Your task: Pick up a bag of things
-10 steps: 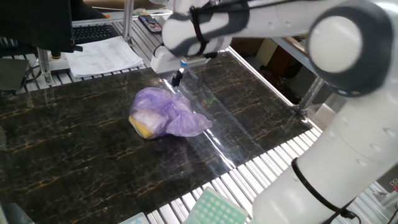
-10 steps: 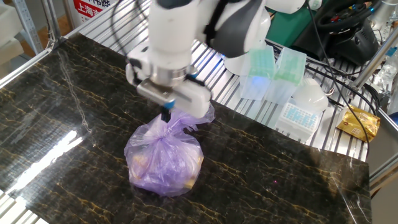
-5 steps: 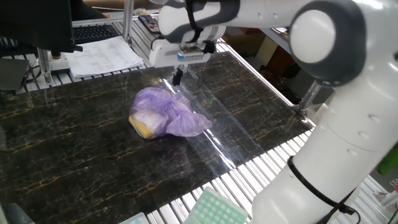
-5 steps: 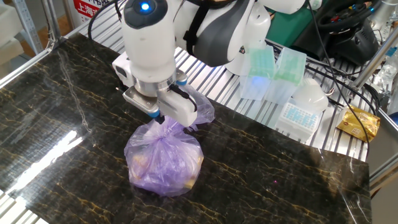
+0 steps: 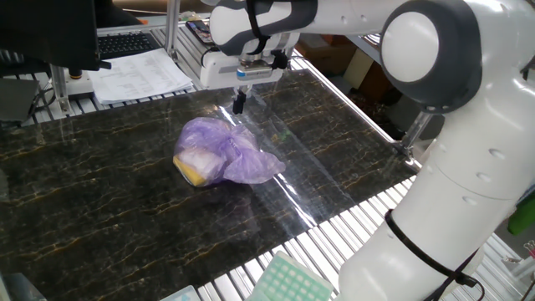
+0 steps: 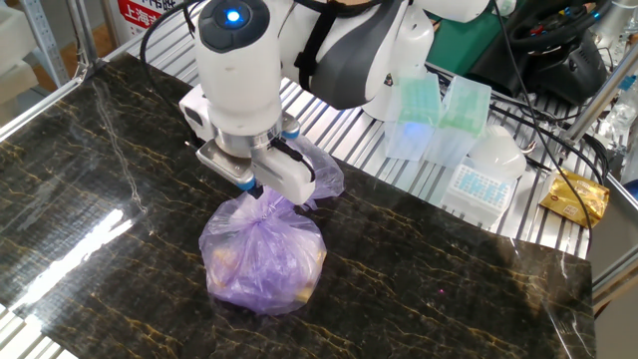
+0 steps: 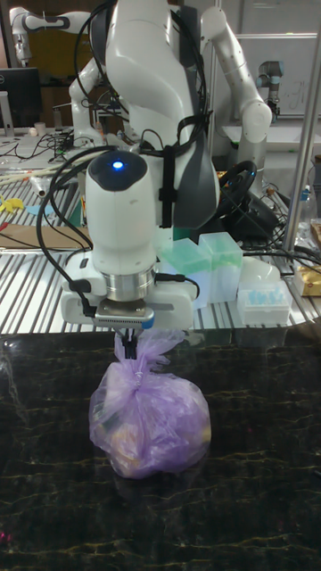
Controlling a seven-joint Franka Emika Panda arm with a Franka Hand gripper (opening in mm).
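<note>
The bag of things (image 5: 222, 153) is a wrinkly light-purple plastic bag lying on the dark marble tabletop (image 5: 100, 192), with a yellow block and whitish contents showing through. It also shows in the other fixed view (image 6: 263, 249) and the tall view (image 7: 150, 415). My gripper (image 5: 238, 104) points straight down over the bag's gathered top (image 6: 265, 199), fingers pressed together. The fingertips (image 7: 127, 346) hover above the twisted plastic. No fold of plastic shows between them, and the bag rests on the table.
Green and white pipette-tip boxes (image 6: 439, 120) stand on the slatted bench beyond the marble slab, with a yellow packet (image 6: 572, 196) further right. Papers (image 5: 138, 73) and a keyboard (image 5: 125, 42) lie behind the table. A green rack (image 5: 288, 280) sits at the near edge.
The wrist has turned about its vertical axis and shifted slightly over the bag during the last second. The bag has not moved and the fingers stay together.
</note>
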